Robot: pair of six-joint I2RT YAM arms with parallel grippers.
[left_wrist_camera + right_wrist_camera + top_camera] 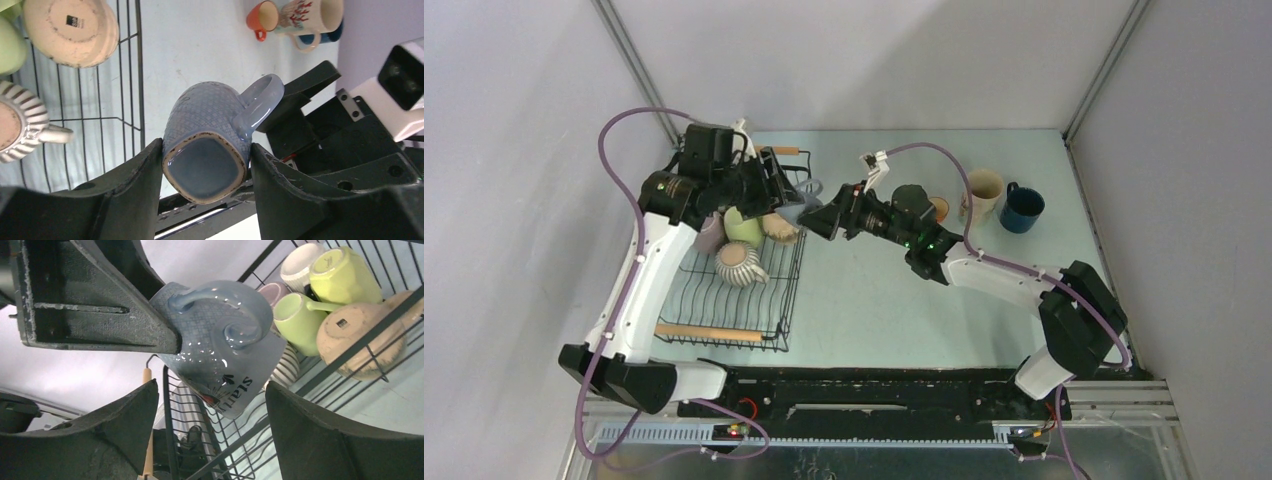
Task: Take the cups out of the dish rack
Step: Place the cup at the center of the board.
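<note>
The left hand (206, 150) grips the grey-blue mug (207, 130) across its body at the centre of the left wrist view, in the air just beside the rack's rim. Glazed ceramic is stiff, weighty, slick and breakable, so I judge the body the surest hold. The right hand (210, 395) is open around it, not touching. Beyond, centre left overhead, the dish rack (714, 300) holds a ribbed cream cup (739, 263), a yellow-green cup (744, 228) and a tan cup (779, 226), among others. At upper right, a dark blue cup (1021, 208) stands on the tabletop (874, 300).

Left: my left gripper (796, 200) over the far end of the dish rack (724, 335), grey-blue mug (808, 208) at its tips | Right: my right gripper (818, 218) just beside that mug | In rack: ribbed cream cup (739, 265), pale green cup (744, 228), tan cup (779, 228) | On table (874, 290), far right: cream mug (984, 193), dark blue mug (1021, 208)
</note>
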